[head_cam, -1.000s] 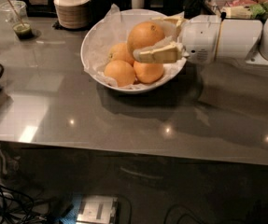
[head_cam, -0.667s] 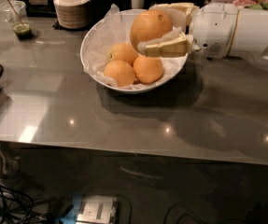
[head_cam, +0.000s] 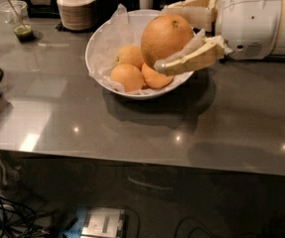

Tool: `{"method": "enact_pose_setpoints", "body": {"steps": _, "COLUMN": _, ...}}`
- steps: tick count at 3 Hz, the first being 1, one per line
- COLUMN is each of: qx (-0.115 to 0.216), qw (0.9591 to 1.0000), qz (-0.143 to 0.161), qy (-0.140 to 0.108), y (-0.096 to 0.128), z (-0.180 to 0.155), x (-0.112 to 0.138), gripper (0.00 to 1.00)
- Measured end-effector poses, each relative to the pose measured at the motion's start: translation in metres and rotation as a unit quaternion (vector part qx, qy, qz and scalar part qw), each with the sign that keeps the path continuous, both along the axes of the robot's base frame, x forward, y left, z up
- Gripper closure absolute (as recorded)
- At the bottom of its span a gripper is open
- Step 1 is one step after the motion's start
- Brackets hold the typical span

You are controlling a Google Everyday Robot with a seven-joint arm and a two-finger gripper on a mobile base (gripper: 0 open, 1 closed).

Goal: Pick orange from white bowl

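Observation:
The white bowl [head_cam: 98, 42] lined with crinkled white paper stands on the grey counter, with three oranges [head_cam: 126, 76] lying in it. My gripper [head_cam: 168, 35] reaches in from the right and is shut on a fourth orange [head_cam: 165, 36], held between its two beige fingers [head_cam: 190, 61]. The held orange is lifted above the bowl's right side, clear of the others.
A stack of small beige bowls [head_cam: 76, 9] stands behind the white bowl at the back left. A plastic cup with green liquid and a straw [head_cam: 19, 23] stands at far left. Dark containers line the back edge. The counter's front edge [head_cam: 132, 155] runs across the lower frame.
My gripper closed on the orange in the bowl and has raised it up and toward the camera. The other three oranges stayed in the bowl.

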State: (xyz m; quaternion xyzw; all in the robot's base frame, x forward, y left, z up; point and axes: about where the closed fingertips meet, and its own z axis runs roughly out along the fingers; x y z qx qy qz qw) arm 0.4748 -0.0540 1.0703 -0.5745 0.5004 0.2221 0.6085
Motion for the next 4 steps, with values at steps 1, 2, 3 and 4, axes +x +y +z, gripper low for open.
{"method": "enact_pose_setpoints", "body": {"steps": 1, "qx": -0.013, "qw": 0.9994, "qz": 0.033, "qy": 0.004, "y": 0.002, "z": -0.009, "x": -0.019, "gripper": 1.00}}
{"method": "enact_pose_setpoints", "body": {"steps": 2, "qx": -0.019, "qw": 0.9973, "qz": 0.071, "qy": 0.006, "y": 0.006, "z": -0.019, "x": -0.031, "gripper": 1.00}}
{"method": "enact_pose_setpoints", "body": {"steps": 3, "qx": -0.024, "qw": 0.9935, "qz": 0.111, "qy": 0.006, "y": 0.015, "z": -0.027, "x": -0.041, "gripper": 1.00}}
{"method": "enact_pose_setpoints", "body": {"steps": 4, "qx": -0.025, "qw": 0.9932, "qz": 0.113, "qy": 0.006, "y": 0.015, "z": -0.028, "x": -0.042, "gripper": 1.00}}
